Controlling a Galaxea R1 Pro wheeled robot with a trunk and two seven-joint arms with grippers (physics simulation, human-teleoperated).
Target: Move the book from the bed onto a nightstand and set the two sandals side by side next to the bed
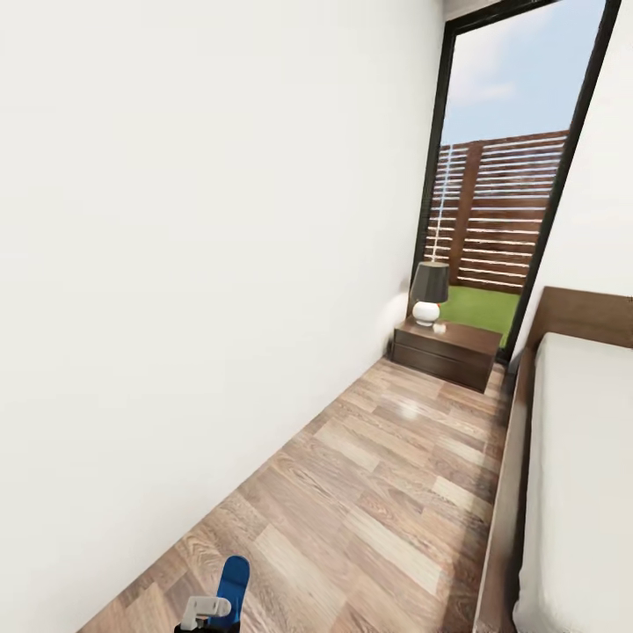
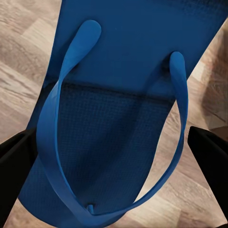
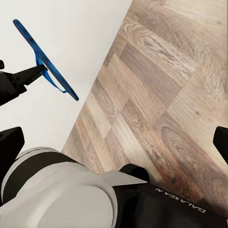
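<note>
**One sandal held by the left gripper, beside the bed**

One sandal point(image 2: 118, 109) is showing, not two. It is bright blue and flat, with a fine woven texture on its upper face. In the left wrist view its straps are looking blue, the same colour as the sole, and they are meeting at one toe post. The left gripper point(image 2: 114, 164) is grasping this sandal: its two dark fingers point(image 2: 16, 166) are standing at the two edges of the sole, one on each side. In the right wrist view the sandal point(image 3: 45, 59) is showing edge-on, as a thin blue line, held in the air in front of the white wall point(image 1: 193, 220). In the head view it point(image 1: 233, 585) is showing at the bottom, above the wood floor point(image 1: 387, 492).

The right gripper point(image 3: 114, 142) is standing open and is holding nothing; its dark fingertips are wide apart over the floor.

One bed point(image 1: 585, 475) is standing at the right, with a pale mattress and a brown base. One nightstand point(image 1: 446, 352) is standing at the far end, before the tall window point(image 1: 510, 176). It is bearing one lamp point(image 1: 429, 293) with a dark shade and a round white foot.
</note>
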